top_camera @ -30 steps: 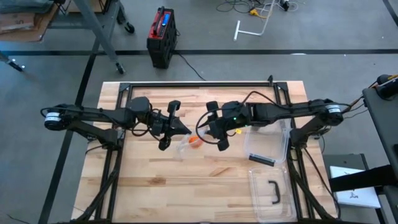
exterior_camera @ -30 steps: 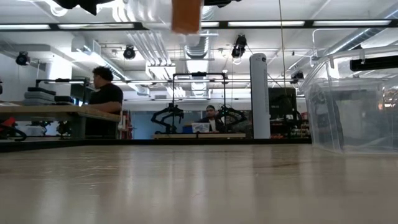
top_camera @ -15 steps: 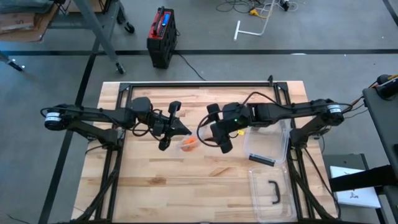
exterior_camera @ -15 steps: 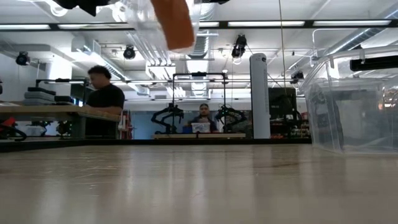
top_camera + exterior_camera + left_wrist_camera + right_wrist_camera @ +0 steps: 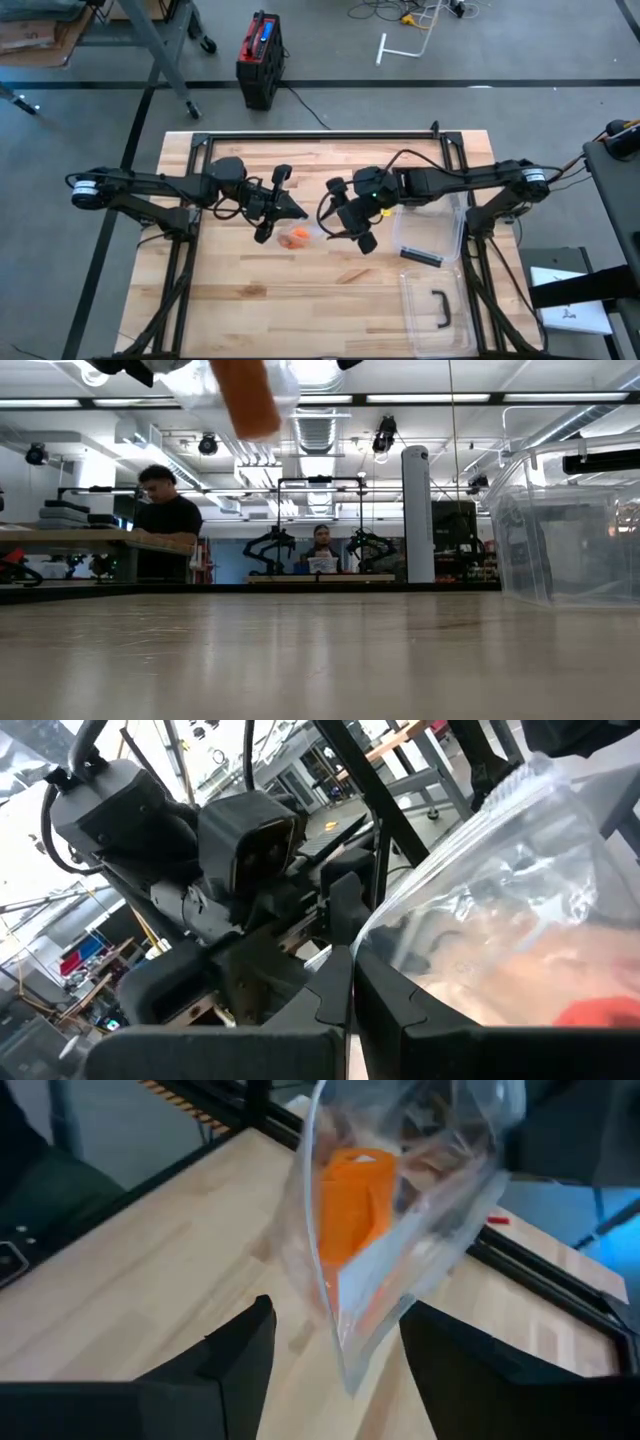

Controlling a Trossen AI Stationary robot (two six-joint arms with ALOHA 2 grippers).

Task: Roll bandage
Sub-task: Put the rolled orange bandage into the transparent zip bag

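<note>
Overhead downward, table-level sideways, two close wrist cameras, all sharing the bagged bandage (image 5: pixel 296 237).

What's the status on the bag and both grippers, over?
Left gripper shut on clear bag, held above the table. Right gripper open beside it, off the bag. Orange roll inside bag. Nothing in the way.

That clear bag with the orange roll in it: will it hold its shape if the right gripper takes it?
Probably not. The bag hangs crumpled from the left gripper, so it looks floppy. The orange roll likely swings it. The film looks slick between the right gripper's open fingers.
</note>
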